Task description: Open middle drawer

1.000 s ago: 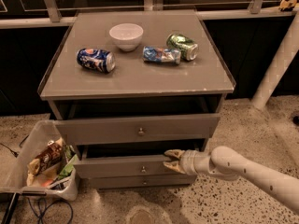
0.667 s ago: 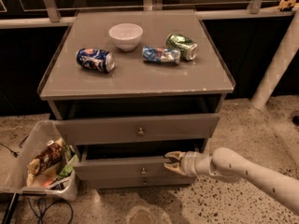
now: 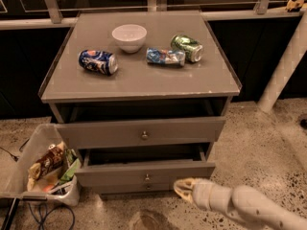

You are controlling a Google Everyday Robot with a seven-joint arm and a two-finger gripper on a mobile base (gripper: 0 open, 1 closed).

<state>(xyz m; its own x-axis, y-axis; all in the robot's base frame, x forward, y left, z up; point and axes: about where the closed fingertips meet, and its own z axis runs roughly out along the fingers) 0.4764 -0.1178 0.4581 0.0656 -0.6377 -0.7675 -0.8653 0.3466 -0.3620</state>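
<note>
The grey middle drawer (image 3: 115, 175), lower centre of frame, stands partly open, with the gripper (image 3: 181, 188) just below its front.

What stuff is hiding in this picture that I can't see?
All in the camera view:
- Inside the middle drawer: dark, and covered by the top drawer above it.
- The bottom drawer: mostly behind the middle drawer's front.
- The robot's arm: cut off by the bottom-right edge; its hand sits low, right of the drawers' knobs.
</note>
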